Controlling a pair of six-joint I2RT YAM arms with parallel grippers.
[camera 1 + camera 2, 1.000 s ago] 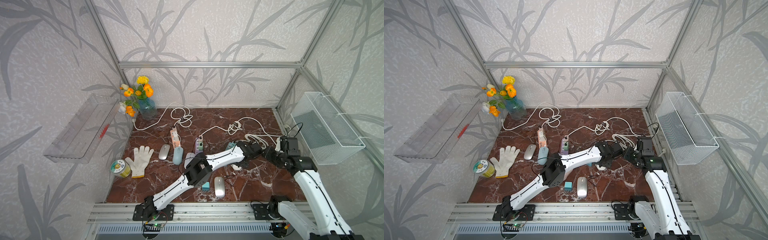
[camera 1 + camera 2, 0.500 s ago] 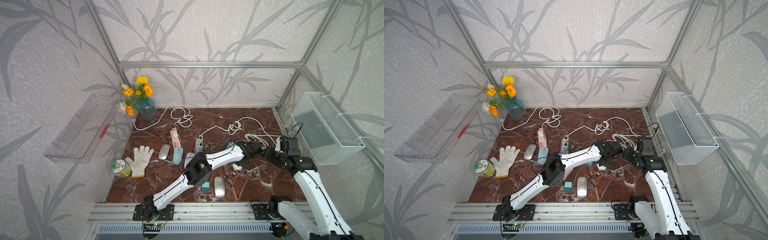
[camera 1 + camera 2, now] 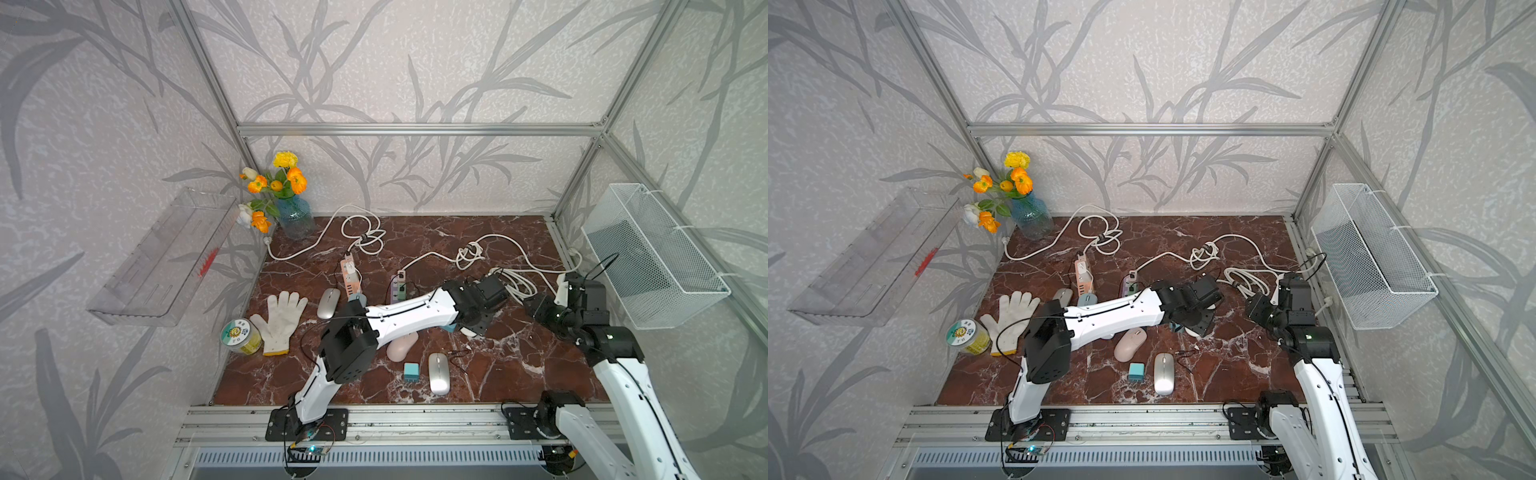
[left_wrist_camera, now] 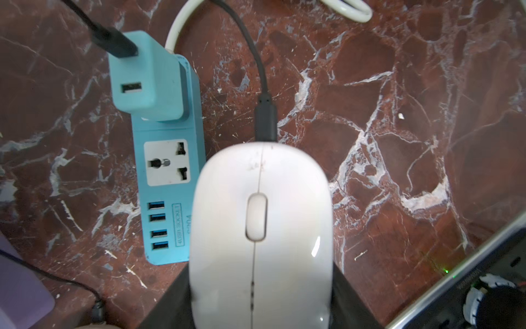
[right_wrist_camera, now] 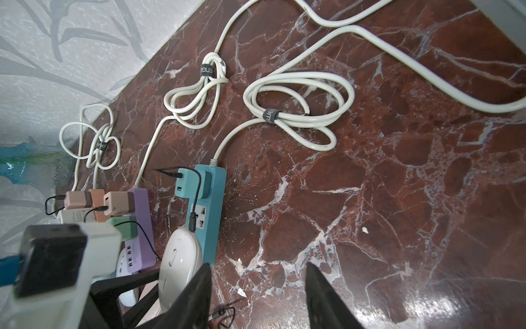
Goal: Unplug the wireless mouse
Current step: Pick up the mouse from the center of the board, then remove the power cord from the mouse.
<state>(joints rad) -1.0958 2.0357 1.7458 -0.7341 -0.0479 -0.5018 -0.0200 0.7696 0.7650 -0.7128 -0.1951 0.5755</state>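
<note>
My left tool (image 4: 260, 273) straddles the mouse (image 4: 260, 228), cable (image 4: 266, 119) plugged in, and grips it. My right tool (image 5: 257, 265) hangs released near the surface's (image 3: 415, 232) right edge.

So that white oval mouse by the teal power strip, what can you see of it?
The white oval mouse looks like smooth glossy plastic with a centre seam and pale scroll wheel. It is held up off the red-brown marble table beside the teal power strip. A black cable plug sits in its front end. The dark fingers of the left gripper flank its sides and grip it.
</note>
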